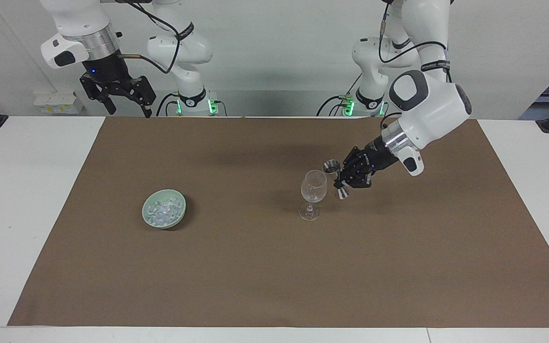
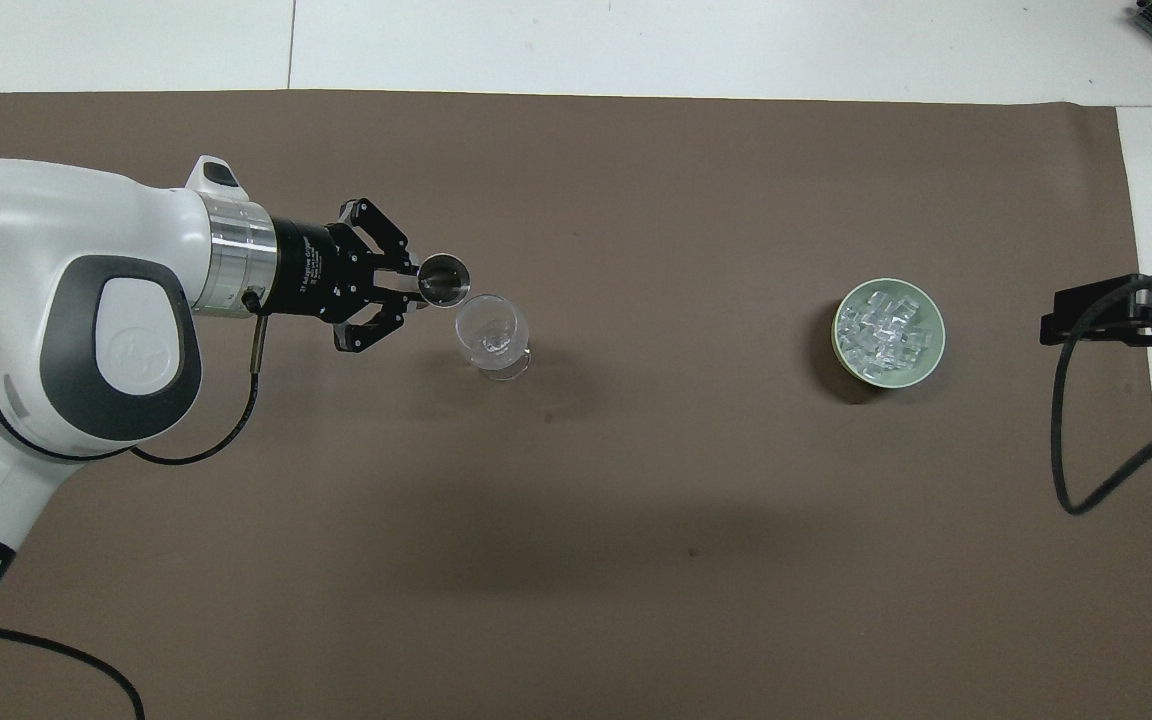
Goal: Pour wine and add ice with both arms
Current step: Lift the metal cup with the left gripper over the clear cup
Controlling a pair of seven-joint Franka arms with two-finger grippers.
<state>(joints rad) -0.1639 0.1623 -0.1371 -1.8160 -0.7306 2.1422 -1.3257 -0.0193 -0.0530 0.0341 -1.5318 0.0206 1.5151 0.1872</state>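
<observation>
Inspector: Report your left pincer.

Robot: My left pincer (image 1: 342, 180) is clamped on the waist of a small metal jigger (image 1: 335, 178), held off the brown mat (image 1: 274, 267) just beside the stemmed glass (image 1: 313, 193). In the overhead view the jigger's mouth (image 2: 443, 279) sits at about ten o'clock from the glass rim (image 2: 489, 325), nearly touching it. The jigger looks close to upright, tipped slightly toward the glass.

Inspector: And the right pincer?

Robot: My right pincer (image 1: 124, 102) waits raised at its own end of the tabletop (image 1: 31, 200), its fingers spread wide apart and gripping nothing.

Inspector: Where is the ice?

Robot: The ice (image 1: 162, 210) lies heaped in the pale green bowl (image 1: 180, 204) on the mat. In the overhead view the bowl (image 2: 929, 362) is at three o'clock from the glass, well apart from it, toward the right arm's end.

Inspector: Contents of the glass?

Robot: I cannot tell.
</observation>
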